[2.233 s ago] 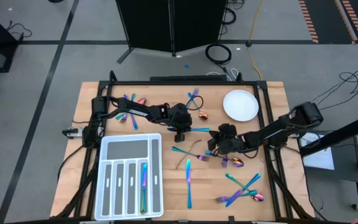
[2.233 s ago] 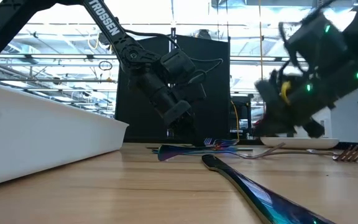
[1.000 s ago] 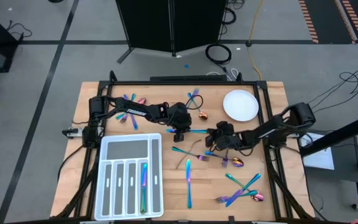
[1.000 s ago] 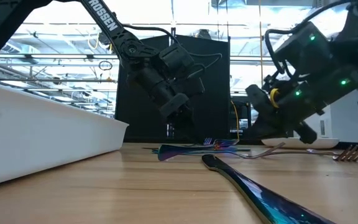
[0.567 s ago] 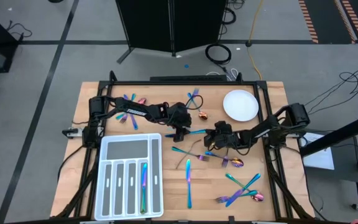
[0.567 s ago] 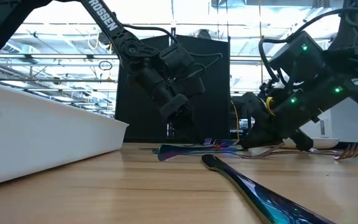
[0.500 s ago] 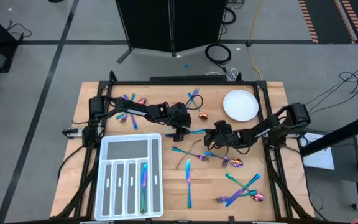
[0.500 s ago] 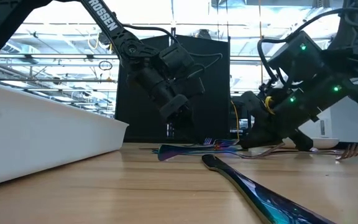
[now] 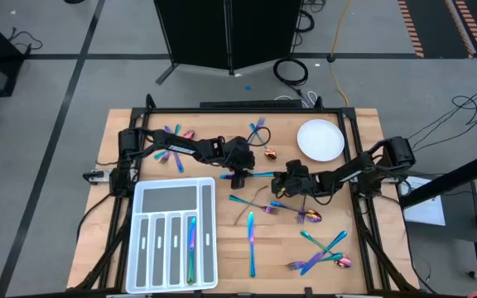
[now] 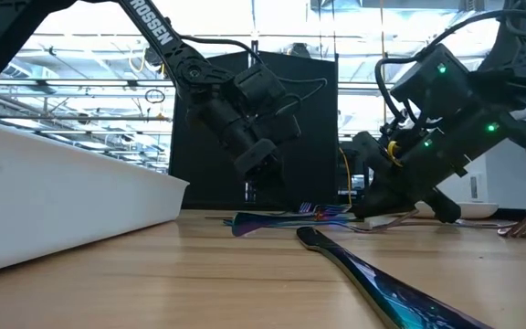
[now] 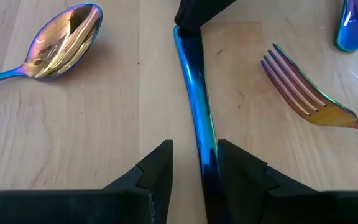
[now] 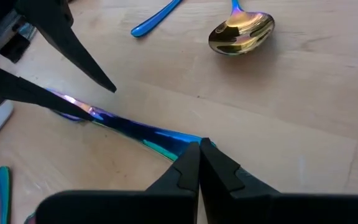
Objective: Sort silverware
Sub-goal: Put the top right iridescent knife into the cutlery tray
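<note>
The worktop (image 9: 122, 228) fills the frame centre, and the silverware (image 9: 321, 251) lies scattered over it (mostly lower right). At the centre, the left hand (image 9: 238, 180) stands narrowly open around a blue knife (image 11: 194, 93). The right hand (image 9: 279, 190), fully closed, touches its other end.

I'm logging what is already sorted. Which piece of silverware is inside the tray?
The one rainbow piece lying lengthwise in a narrow slot on the right side of the white tray; every other piece lies on the bare wooden table.
</note>
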### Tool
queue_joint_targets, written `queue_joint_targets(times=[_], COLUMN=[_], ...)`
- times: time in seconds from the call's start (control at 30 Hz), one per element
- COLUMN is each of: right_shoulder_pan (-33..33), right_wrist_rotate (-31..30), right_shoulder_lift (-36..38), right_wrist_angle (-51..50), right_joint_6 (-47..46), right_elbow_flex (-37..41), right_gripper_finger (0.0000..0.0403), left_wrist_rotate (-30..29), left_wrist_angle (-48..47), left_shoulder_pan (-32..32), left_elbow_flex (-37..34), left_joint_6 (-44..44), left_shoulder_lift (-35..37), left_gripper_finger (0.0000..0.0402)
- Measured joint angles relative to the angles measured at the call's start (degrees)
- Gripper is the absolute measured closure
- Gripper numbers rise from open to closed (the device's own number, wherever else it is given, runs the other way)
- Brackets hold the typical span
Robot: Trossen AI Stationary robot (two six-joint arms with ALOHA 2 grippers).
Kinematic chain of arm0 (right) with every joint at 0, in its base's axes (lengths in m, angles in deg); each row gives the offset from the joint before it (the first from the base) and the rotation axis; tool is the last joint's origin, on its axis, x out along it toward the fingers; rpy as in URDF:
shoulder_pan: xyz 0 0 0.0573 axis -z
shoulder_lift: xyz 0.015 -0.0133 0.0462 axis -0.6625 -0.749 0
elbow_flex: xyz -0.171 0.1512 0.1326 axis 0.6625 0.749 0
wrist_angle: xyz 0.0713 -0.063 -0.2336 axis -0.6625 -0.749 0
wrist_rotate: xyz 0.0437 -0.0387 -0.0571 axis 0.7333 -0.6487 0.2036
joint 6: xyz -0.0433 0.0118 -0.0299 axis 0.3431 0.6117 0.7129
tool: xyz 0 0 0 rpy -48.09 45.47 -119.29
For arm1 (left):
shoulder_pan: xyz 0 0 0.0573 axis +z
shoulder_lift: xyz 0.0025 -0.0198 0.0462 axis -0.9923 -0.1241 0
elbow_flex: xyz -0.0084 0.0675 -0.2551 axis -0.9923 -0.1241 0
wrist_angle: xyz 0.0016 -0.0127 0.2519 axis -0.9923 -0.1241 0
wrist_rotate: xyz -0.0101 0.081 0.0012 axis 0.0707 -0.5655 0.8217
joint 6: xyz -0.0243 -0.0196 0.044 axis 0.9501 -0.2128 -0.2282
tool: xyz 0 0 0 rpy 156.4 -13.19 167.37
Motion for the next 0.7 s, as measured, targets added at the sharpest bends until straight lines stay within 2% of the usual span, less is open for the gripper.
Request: queue_joint_targets(times=[0.27, 0.7], right_shoulder_pan=[-0.09, -0.26], right_wrist_rotate=[0.63, -2.34], right_shoulder_lift=[1.96, 2.83], right_wrist_angle=[0.03, 0.01], right_joint_6=[7.02, 8.40], right_elbow_flex=[-2.27, -2.46], right_gripper_finger=[0.0403, 0.0403], left_wrist_rotate=[0.00, 0.00], left_wrist_angle=[0.13, 0.11], left_shoulder_pan=[0.00, -0.11], left_elbow_flex=[0.00, 0.00], left_joint_6=[0.20, 0.15], left_shoulder_lift=[0.00, 0.02], left_gripper_finger=[0.0274, 0.0274])
